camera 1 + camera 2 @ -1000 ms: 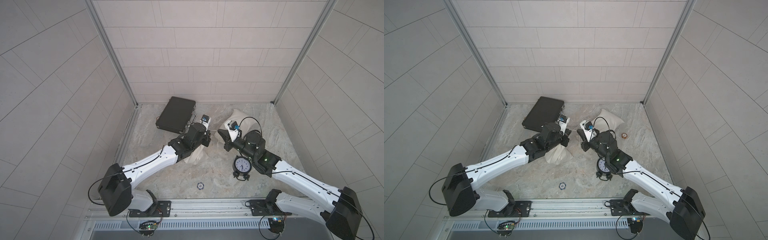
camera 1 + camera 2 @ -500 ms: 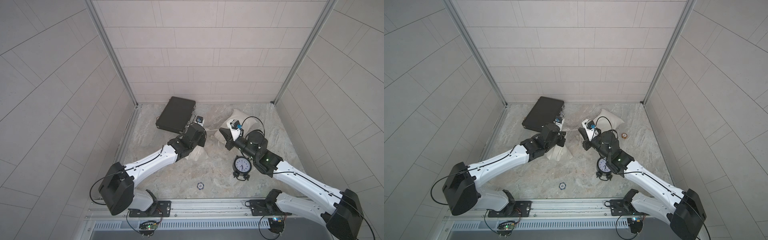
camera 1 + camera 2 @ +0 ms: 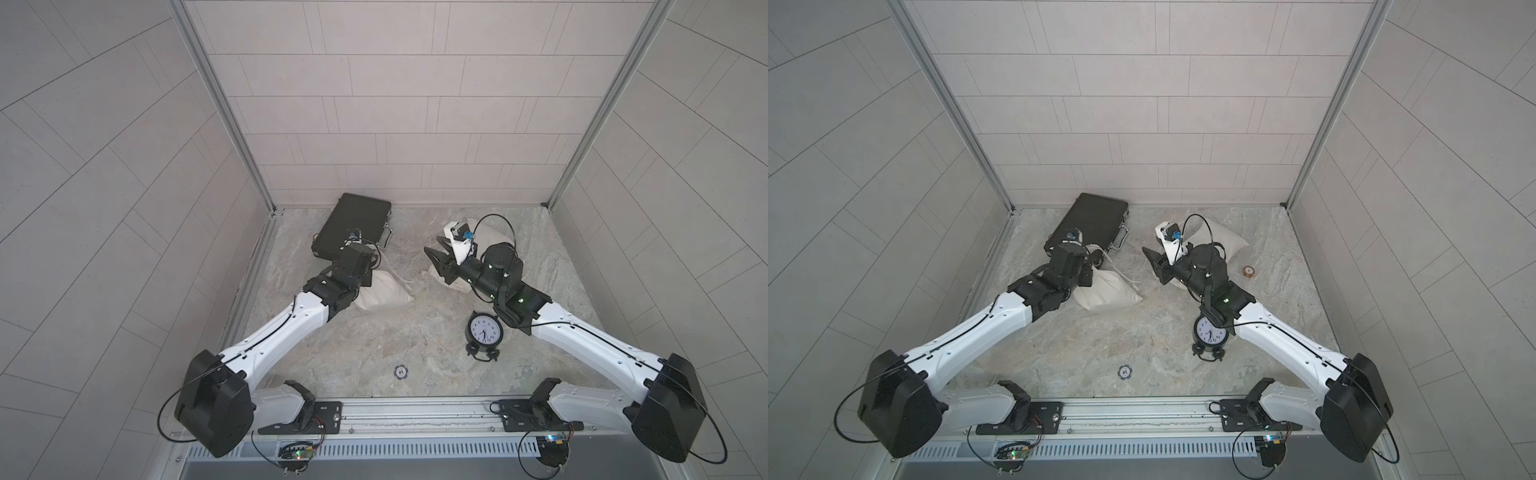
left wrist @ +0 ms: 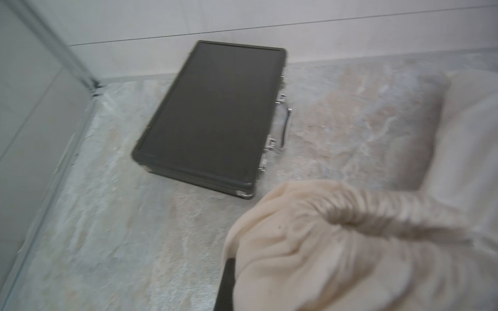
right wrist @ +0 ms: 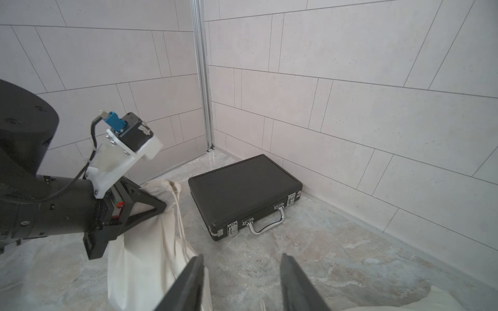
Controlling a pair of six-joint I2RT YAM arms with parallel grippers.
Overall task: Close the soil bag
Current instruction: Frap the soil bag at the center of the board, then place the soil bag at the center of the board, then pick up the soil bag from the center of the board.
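Between the closed fingers of the left gripper [image 5: 158, 208] the gathered neck of the soil bag [image 3: 384, 293] is pinched, so that this gripper is clenched on the cloth. The bag's body is seen lying on the stone floor [image 3: 374, 345], beneath that gripper and back toward its arm. White drawstring cords [image 5: 180, 215] are trailed from the neck down over the cloth. The right gripper [image 5: 244, 285] is held released, its jaws parted and empty, near the bag and pointed toward it. Ahead of both grippers a closed black briefcase [image 3: 1092, 224] is laid flat by the back wall. Behind the right gripper, close beside its arm, an alarm clock [image 3: 483, 330] is laid face up, and a second cream bag [image 3: 1225, 239] is partly hidden beyond that arm.
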